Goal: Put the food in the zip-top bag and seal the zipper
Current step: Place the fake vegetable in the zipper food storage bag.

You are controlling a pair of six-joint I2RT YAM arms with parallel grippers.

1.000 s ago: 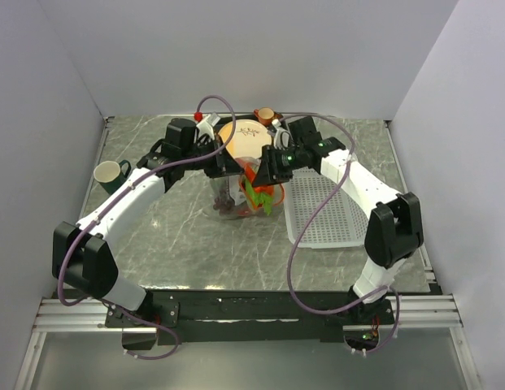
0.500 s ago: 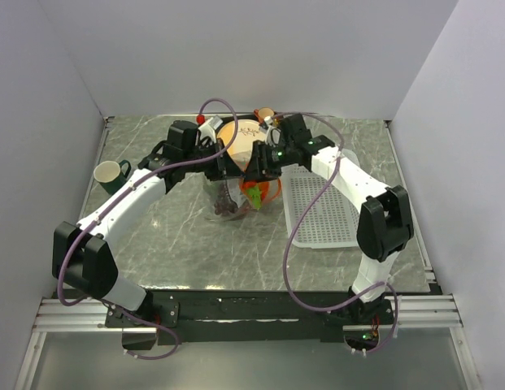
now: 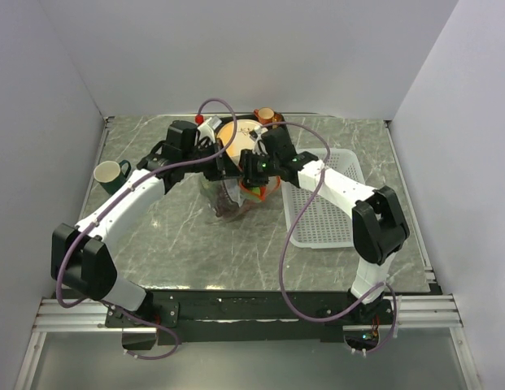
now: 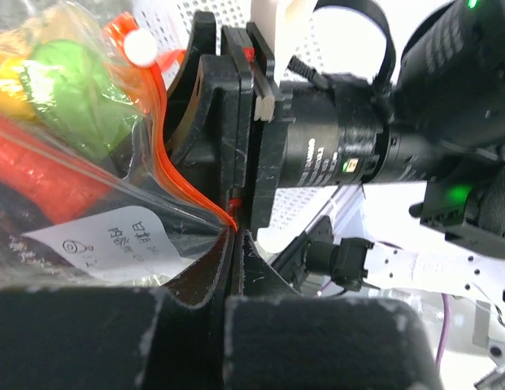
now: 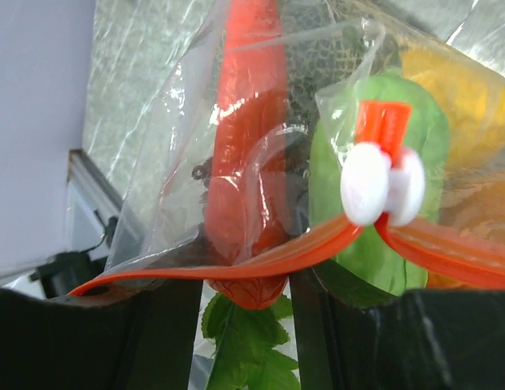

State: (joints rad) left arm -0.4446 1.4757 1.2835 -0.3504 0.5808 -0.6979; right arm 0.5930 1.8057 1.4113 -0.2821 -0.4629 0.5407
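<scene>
Left wrist cam first: the left gripper [image 4: 232,237] is pressed together, pinching the thin orange-red zipper strip [image 4: 167,175] right at its end. The strip curves up from there along the mouth of the clear floppy plastic bag [image 4: 154,218]. Inside the bag you can see an orange-red toy carrot [image 4: 41,175] and a round green toy melon [image 4: 77,89] up against the film.

On the right wrist cam, the right gripper [image 5: 242,291] has its fingers partly spread. The strip runs across the gap at their tips, and the white slider [image 5: 380,184] sits on the strip just past the right-hand finger. A yellow toy pear [image 5: 459,97] shows beside the melon.

From the top cam, both arms meet over the bag. It sits on the grey marble-look table [image 3: 179,244] toward the back middle, just in front of a round orange-and-cream plate [image 3: 238,134] and just left of the white plastic mesh basket [image 3: 329,215]. A dark green mug [image 3: 111,173] is way off by the left wall.
</scene>
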